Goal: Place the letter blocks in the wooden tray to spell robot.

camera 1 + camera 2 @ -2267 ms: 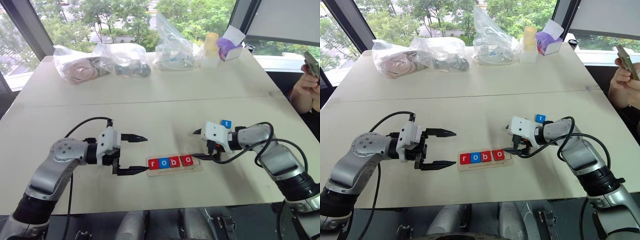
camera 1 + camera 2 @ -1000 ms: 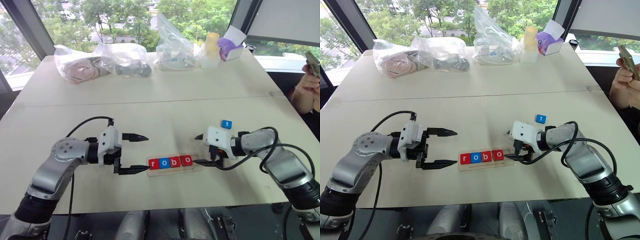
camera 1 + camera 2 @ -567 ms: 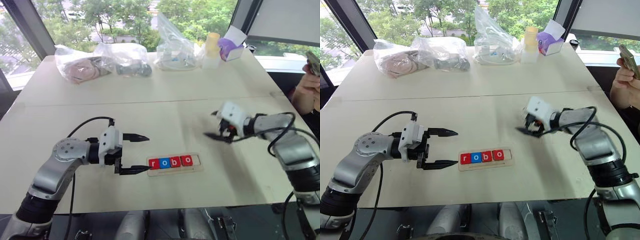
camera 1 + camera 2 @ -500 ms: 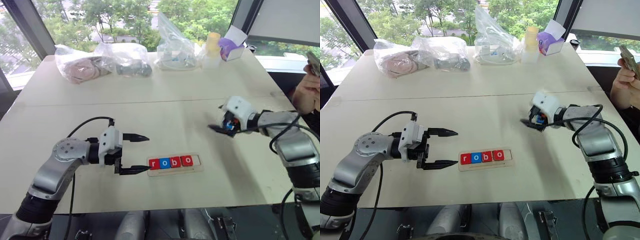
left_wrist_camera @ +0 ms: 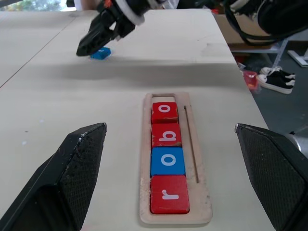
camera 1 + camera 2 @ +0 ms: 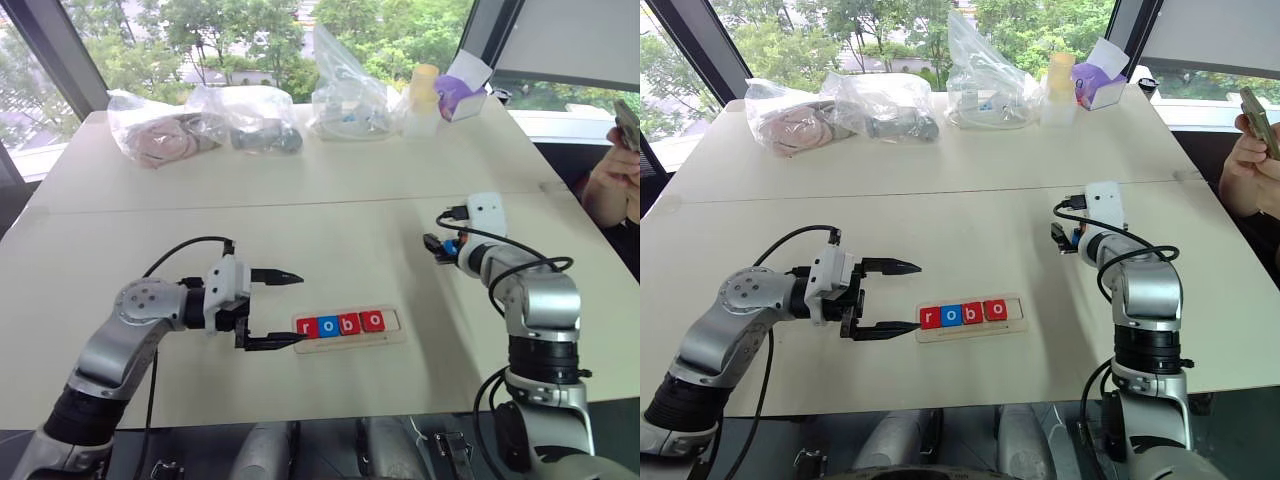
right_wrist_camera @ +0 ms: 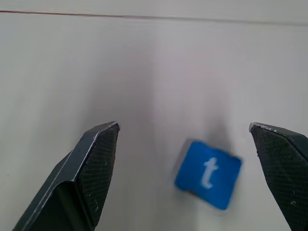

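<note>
Right gripper (image 7: pixel 185 159) fingers spread wide, empty, hovering over blue square t tile (image 7: pixel 208 173) on table. Left gripper (image 6: pixel 285 309) wide apart, empty, beside narrow light-wood tray (image 6: pixel 393 334) holding r, o, b, o.

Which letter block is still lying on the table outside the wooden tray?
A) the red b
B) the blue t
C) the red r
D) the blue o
B: the blue t lies on the bare table between the open fingers of the right tool, while the wooden tray already holds r, o, b, o.
</note>
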